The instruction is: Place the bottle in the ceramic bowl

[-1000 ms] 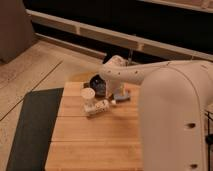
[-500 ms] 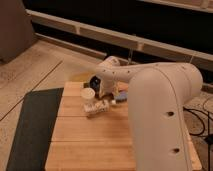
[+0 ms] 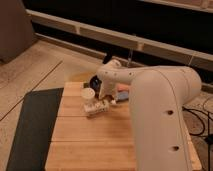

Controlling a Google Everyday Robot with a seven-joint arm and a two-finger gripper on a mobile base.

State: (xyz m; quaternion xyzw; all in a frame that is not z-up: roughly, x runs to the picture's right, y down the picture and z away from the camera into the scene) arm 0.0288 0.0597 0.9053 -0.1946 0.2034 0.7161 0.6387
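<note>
A cream cup (image 3: 88, 94) stands just left of the end effector (image 3: 107, 96). The dark bowl (image 3: 93, 80) sits beyond the cup, up and slightly to the right, partly hidden by the white arm (image 3: 150, 100). A flat blue-grey object (image 3: 123, 93) lies just to the right. A dark mat (image 3: 32, 125) lies well off to the left beside the wooden surface (image 3: 85, 140). The end effector hangs low over the surface; it is partly open, but whether it touches anything cannot be told. The bottle (image 3: 97, 106) lies on its side just beneath it, near the cup, outside the bowl.
</note>
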